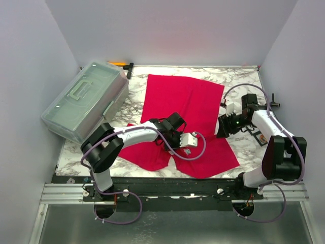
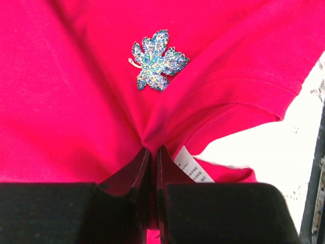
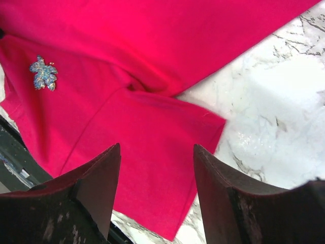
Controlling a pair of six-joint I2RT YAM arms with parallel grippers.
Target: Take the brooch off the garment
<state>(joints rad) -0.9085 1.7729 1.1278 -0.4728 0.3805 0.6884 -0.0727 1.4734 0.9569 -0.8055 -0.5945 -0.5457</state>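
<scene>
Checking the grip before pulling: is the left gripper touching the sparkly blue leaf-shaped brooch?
Apart. The left wrist view shows the left gripper pinching a fold of the bright red cloth T-shirt, with bare fabric between it and the brooch.

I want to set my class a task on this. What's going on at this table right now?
Two robot arms are working on a red T-shirt spread on a marble table. The left gripper is shut on a fold of cloth beside the white neck label, close to a blue leaf-shaped brooch pinned to the shirt. The right gripper hangs open over the shirt's edge, holding nothing. The brooch has not been removed yet.
</scene>
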